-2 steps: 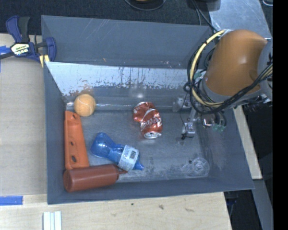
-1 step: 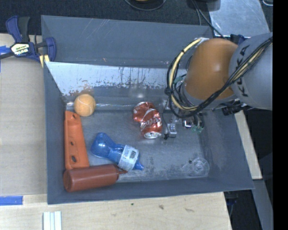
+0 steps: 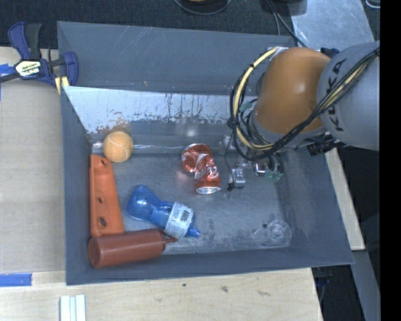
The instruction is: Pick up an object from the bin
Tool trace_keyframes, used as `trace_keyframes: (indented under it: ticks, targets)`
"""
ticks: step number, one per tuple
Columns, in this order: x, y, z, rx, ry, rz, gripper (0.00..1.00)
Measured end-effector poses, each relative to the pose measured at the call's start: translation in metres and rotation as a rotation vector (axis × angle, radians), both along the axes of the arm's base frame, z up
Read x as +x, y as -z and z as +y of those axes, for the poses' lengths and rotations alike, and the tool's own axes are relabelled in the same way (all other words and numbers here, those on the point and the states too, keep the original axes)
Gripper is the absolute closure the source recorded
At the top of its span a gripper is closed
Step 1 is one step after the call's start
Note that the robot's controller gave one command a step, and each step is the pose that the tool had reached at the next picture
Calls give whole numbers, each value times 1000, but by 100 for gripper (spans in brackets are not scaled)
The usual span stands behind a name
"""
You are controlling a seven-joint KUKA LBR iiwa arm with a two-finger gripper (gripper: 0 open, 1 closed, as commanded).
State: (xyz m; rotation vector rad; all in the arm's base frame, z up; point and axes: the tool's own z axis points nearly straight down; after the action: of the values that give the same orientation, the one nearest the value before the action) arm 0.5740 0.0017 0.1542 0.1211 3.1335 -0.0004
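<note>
Hand [image 3: 237, 177] hanging just right of crushed red can [image 3: 200, 168] in grey bin [image 3: 307, 236], grip state impossible to tell.

The can [image 3: 201, 169] lies mid-floor in the bin [image 3: 301, 199], the gripper [image 3: 238, 178] just right of it. Back left sits the ball [image 3: 117, 146]; before it the block [image 3: 104, 196], a bottle [image 3: 159, 212] beside that, a second bottle [image 3: 128, 248] across the front.

KUKA in dark letters on the grey arm [image 3: 357, 112] at right; the blue bottle [image 3: 147, 207] has a white label, unreadable.
</note>
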Motion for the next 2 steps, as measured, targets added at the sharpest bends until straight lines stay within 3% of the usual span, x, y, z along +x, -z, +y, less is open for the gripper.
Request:
trace_keyframes:
  ticks: [1,2]
  targets:
    - [18,56,34,3,173,-5,0]
    - [33,37,29,0,4,-6,0]
